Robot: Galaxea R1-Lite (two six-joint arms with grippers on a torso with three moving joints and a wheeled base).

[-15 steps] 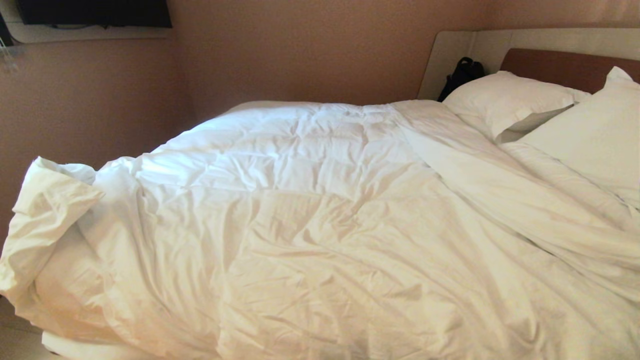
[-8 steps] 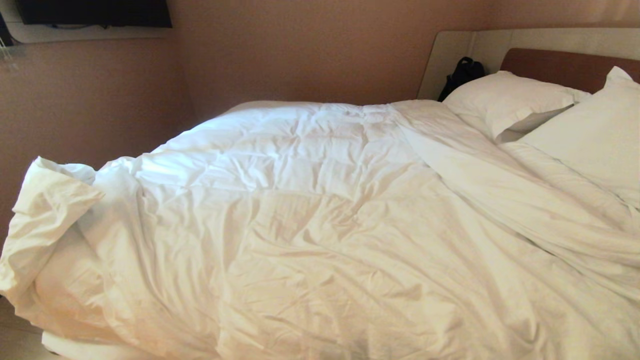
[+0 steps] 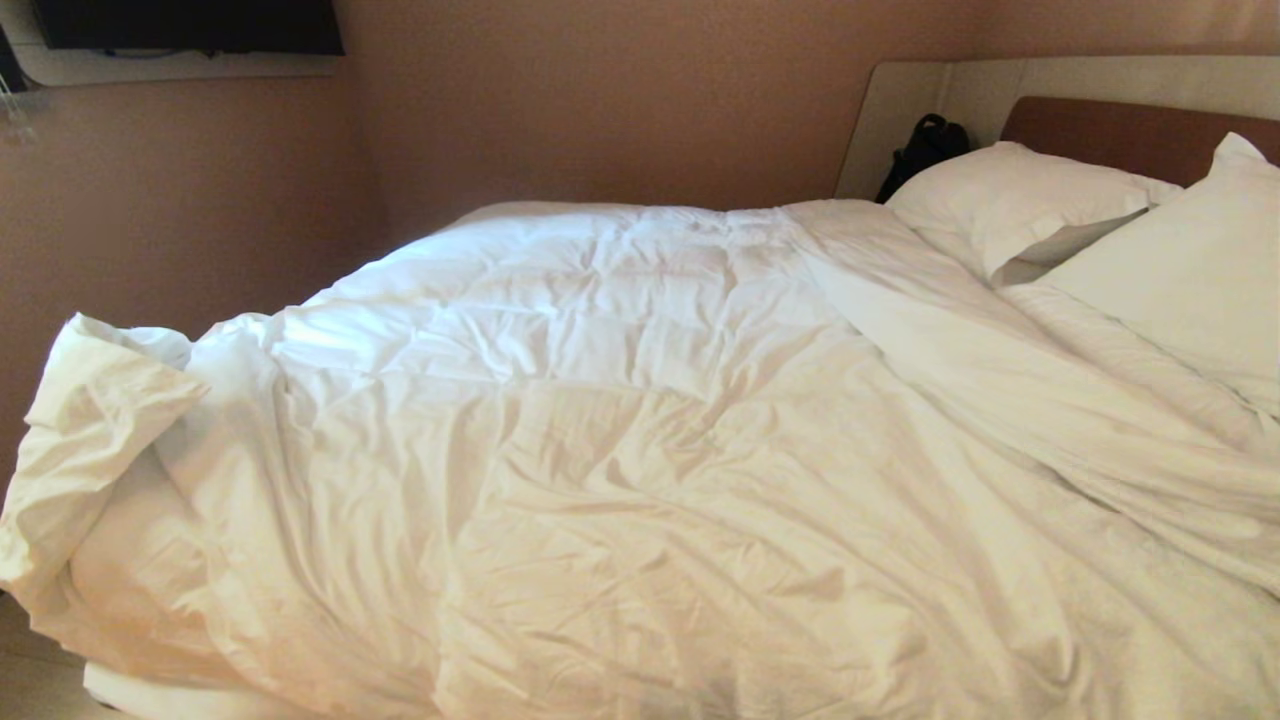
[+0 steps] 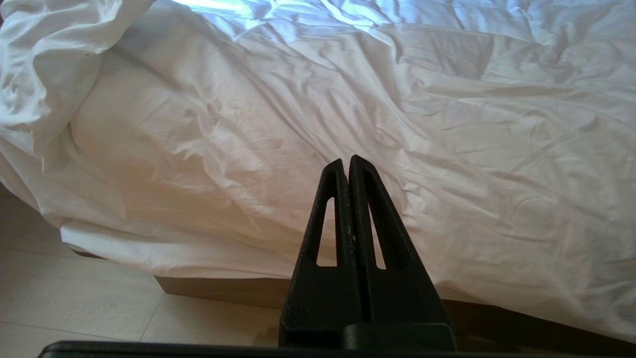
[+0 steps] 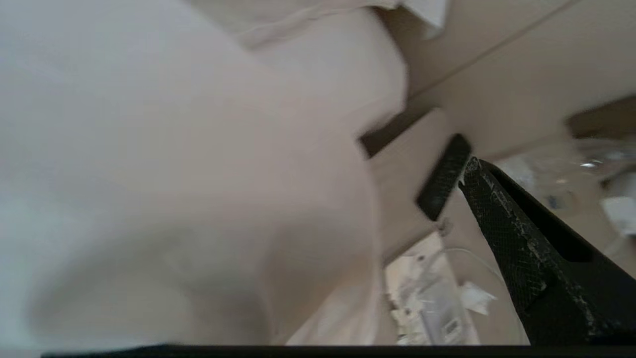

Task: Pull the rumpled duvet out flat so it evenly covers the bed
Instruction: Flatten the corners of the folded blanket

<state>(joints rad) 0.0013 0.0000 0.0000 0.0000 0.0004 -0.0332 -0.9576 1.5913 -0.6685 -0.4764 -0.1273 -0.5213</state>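
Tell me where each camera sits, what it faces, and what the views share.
Head: high, looking down across the duvet toward the pillows; no arm shows.
Left wrist: low beside the bed, facing the duvet's hanging edge; left gripper shut.
Right wrist: close against white bedding, blurred; one finger of the right gripper shows.
Shared: head and left wrist both show the bunched duvet corner.

I saw two white pillows (image 3: 1010,200) at the headboard, a black bag (image 3: 922,150) beside them, and a dark screen (image 3: 190,25) on the wall.

R gripper (image 5: 497,199) half cut off, blurred
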